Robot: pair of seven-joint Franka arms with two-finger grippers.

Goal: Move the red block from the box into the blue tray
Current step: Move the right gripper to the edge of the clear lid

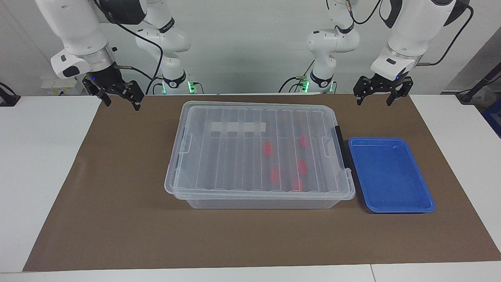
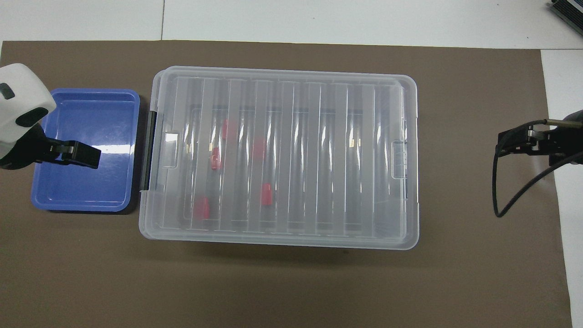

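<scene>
- Large clear plastic box [image 1: 260, 150] with ribbed lid closed, at the centre of the brown mat [image 1: 117, 196].
- Five small red plastic blocks, one marked [image 1: 275, 175], inside the box, toward the left arm's end.
- Shallow blue plastic tray [image 1: 391, 174], empty, just beside the box's black latch [image 1: 339, 147]; in the overhead view, at the box's nine o'clock.
- Left gripper [image 1: 382, 94]: released, raised over the mat.
- Right gripper [image 1: 119, 96]: released, likewise raised; both arms wait.

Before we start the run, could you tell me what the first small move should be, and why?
Probably bring the left tool to the black latch: the box is lidded over the red blocks, the blue tray holds nothing, and both tools are open.
</scene>
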